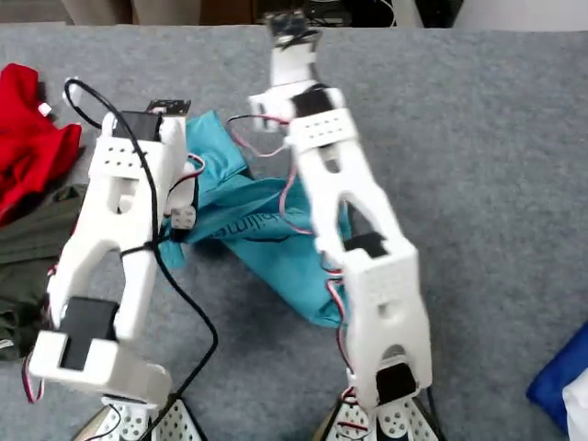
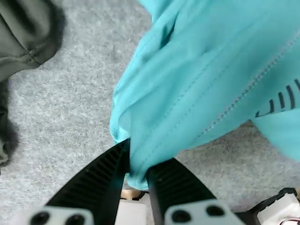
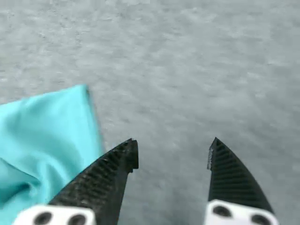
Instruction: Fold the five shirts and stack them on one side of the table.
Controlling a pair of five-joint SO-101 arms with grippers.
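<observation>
Lying crumpled at the grey felt table's (image 1: 478,138) left edge: red cloth shirt (image 1: 28,138), dark olive shirt (image 1: 23,248) beside it. Left gripper (image 2: 138,164) clamps a fold of the central teal fabric shirt (image 1: 266,234). Right gripper (image 3: 172,157), extended forward, stands spread beside its hem.

Robot lab, grey felt table (image 1: 496,138) (wired arms (image 1: 354,211))

Clamped in left end effector (image 2: 138,157): teal shirt (image 2: 206,79) edge — dark olive shirt (image 2: 23,28) lying apart.
</observation>
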